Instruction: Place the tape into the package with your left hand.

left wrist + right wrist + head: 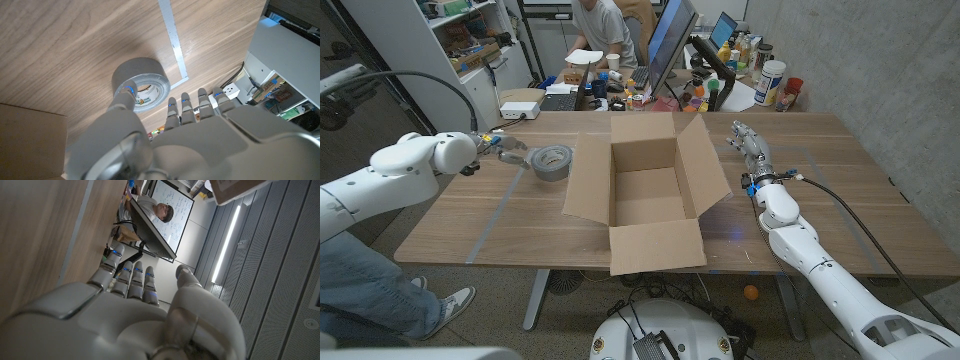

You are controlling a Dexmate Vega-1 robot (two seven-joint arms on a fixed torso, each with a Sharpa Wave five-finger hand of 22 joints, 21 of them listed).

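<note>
We find the tape (552, 161), a grey roll with a pale core, lying flat on the tabletop (500, 215) just beside the outer left flap of the package (645, 190), an open cardboard box. It looks stiff and fairly dense, its wound side smooth but not slippery, so we would pinch across the rim, thumb outside and fingers into the core (or clamp it across its width). Our left hand (503, 148) hovers beside it, fingers apart and holding nothing; the thumb (126, 96) is at the roll's edge, though we cannot tell whether it touches. Our right hand (752, 145) waits well apart beyond the box, fingers extended and holding nothing.
</note>
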